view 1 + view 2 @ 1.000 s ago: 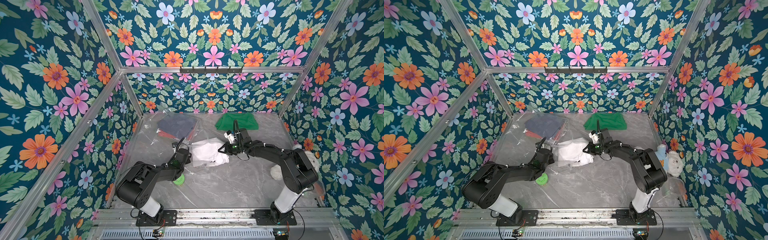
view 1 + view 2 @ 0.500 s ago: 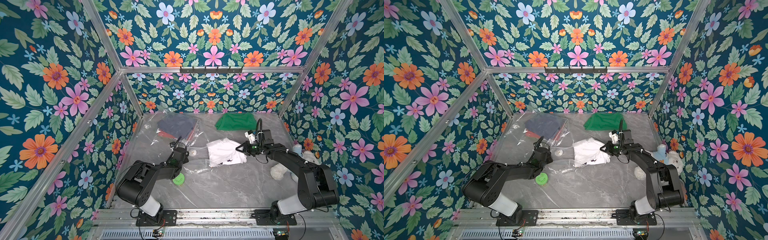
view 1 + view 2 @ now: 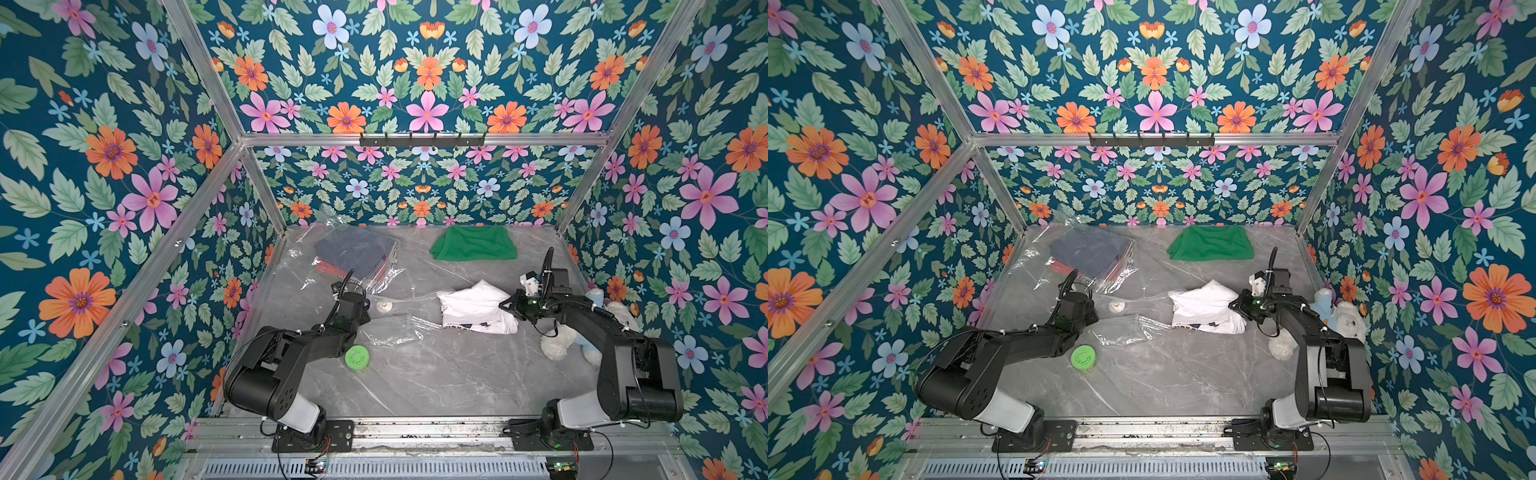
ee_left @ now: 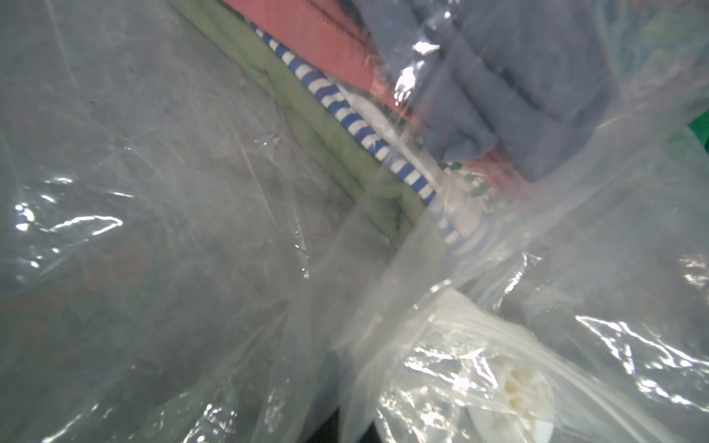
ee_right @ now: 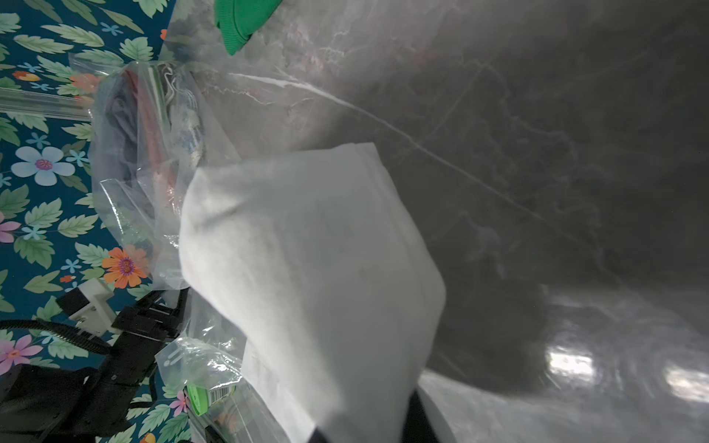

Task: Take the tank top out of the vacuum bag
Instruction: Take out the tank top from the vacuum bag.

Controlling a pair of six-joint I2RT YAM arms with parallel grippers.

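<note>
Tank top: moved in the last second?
Yes. The white tank top, held by the right gripper, has slid toward the right arm's side, now directly in front of the green cloth.

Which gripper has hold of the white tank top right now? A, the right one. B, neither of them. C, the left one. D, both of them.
A: in a top view the right gripper is closed on the edge of the white tank top, while the left gripper is over at the vacuum bag, away from the garment.
</note>
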